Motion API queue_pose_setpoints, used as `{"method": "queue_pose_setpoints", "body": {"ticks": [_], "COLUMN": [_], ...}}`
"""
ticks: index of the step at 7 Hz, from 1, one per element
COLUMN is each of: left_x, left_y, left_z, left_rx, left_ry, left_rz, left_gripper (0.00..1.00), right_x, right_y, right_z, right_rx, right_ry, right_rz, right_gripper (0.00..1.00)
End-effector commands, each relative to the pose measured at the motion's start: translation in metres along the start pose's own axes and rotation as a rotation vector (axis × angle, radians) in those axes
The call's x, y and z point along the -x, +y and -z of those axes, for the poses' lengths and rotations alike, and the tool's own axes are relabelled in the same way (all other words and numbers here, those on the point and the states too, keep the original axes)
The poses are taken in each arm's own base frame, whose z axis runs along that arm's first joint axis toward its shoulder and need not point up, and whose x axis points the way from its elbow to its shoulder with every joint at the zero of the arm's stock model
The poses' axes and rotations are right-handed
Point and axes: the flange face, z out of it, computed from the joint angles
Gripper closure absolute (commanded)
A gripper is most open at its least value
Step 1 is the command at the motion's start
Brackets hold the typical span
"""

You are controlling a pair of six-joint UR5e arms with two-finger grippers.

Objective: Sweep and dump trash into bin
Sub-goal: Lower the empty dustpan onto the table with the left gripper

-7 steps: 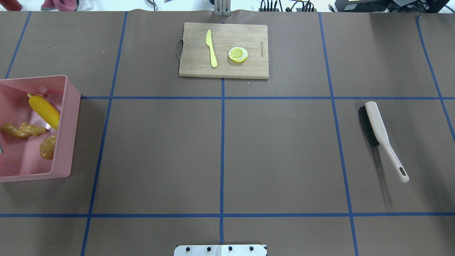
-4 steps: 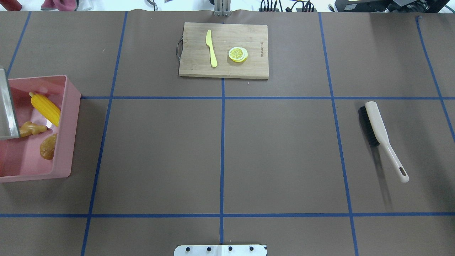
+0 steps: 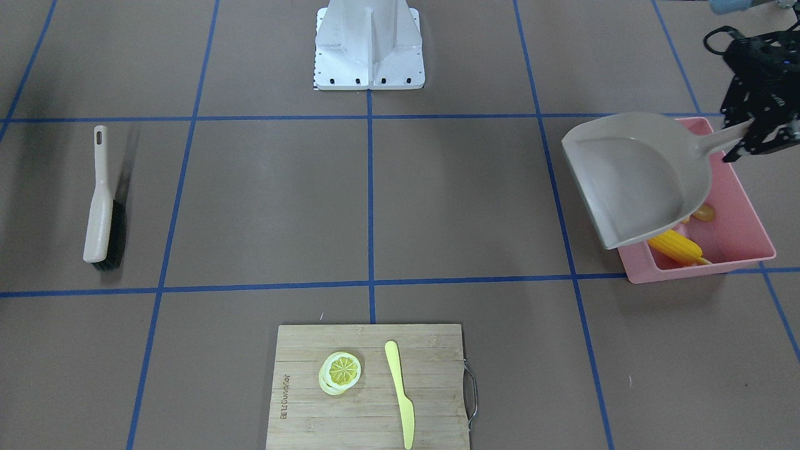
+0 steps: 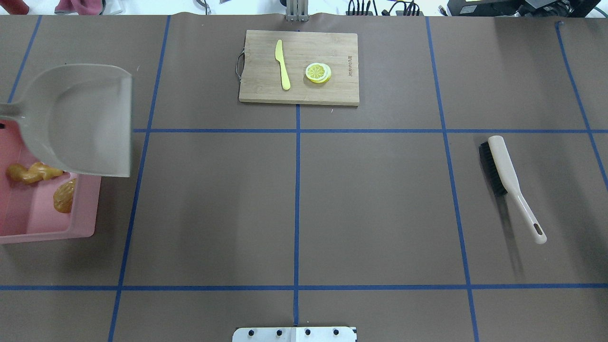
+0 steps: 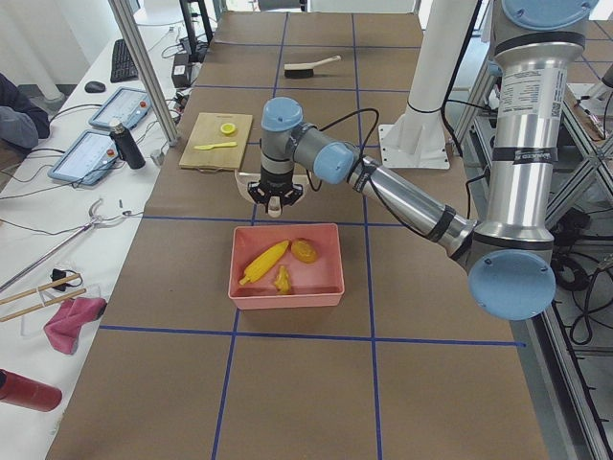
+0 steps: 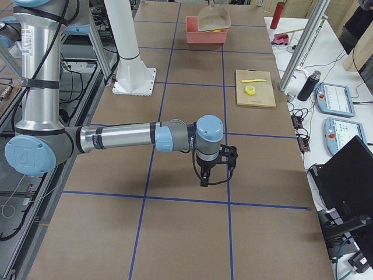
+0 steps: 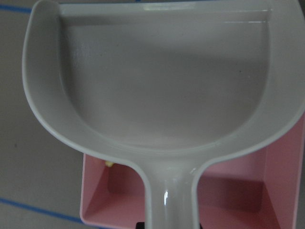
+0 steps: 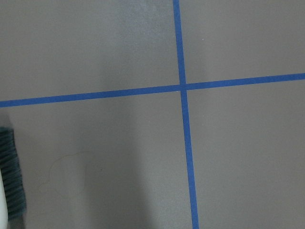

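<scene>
Three likely light, slick toy foods [image 5: 264, 262] lie in the bin [image 3: 744, 206]; above it, the left gripper [image 3: 747, 140] clamps the rigid dustpan [image 3: 637, 175] by its handle; the right gripper is wide open.

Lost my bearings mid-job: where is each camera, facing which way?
Front-facing: across table, facing robot base; left gripper grips dustpan.
Overhead: behind robot, looking down; only base shows.
Exterior left: left table end; left arm near.
Exterior right: right end; right arm near.
Left wrist: down into dustpan, over bin.
Right wrist: down at table, brush edge.
Shared: first two show cutting board.
</scene>
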Motion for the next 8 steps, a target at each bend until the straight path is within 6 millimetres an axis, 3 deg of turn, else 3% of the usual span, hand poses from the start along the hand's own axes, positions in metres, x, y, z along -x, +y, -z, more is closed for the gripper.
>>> {"method": "queue_pose_setpoints", "body": {"ticks": [1,2,3,4,5,6,7,8], "left_x": [0.007,0.028,0.026,0.01,0.008,0.009,0.014,0.011], "left_y": [-0.126,-0.177,-0.202,-0.221,-0.23,-0.226,-0.212,-0.165], "left_z": [-0.074,-0.101,-0.111,-0.125,-0.125,-0.124,-0.105,-0.092], "left_rx": [-0.136,-0.161,-0.175,-0.183,-0.196,-0.196,-0.212,-0.19], "left_ry": [0.051,0.074,0.091,0.116,0.123,0.124,0.106,0.095], "left_rz": [-0.124,-0.145,-0.155,-0.182,-0.191,-0.193,-0.188,-0.133], "left_gripper": [1.0,1.0,0.31,0.01,0.01,0.01,0.01,0.01], "right_x": [-0.005,-0.007,-0.012,-0.019,-0.022,-0.025,-0.026,-0.026], "right_y": [0.001,0.0,0.001,0.005,0.009,0.009,0.01,0.01], "right_z": [-0.001,-0.001,0.002,0.003,0.003,0.001,0.0,0.0], "right_rx": [0.002,-0.003,-0.01,-0.009,-0.008,-0.001,0.0,0.0], "right_ry": [0.01,0.012,0.012,0.012,0.01,0.012,0.012,0.014], "right_rz": [-0.003,0.032,0.105,0.11,0.126,0.13,0.126,0.126], "right_gripper": [0.0,0.0,0.0,0.0,0.0,0.0,0.0,0.0]}}
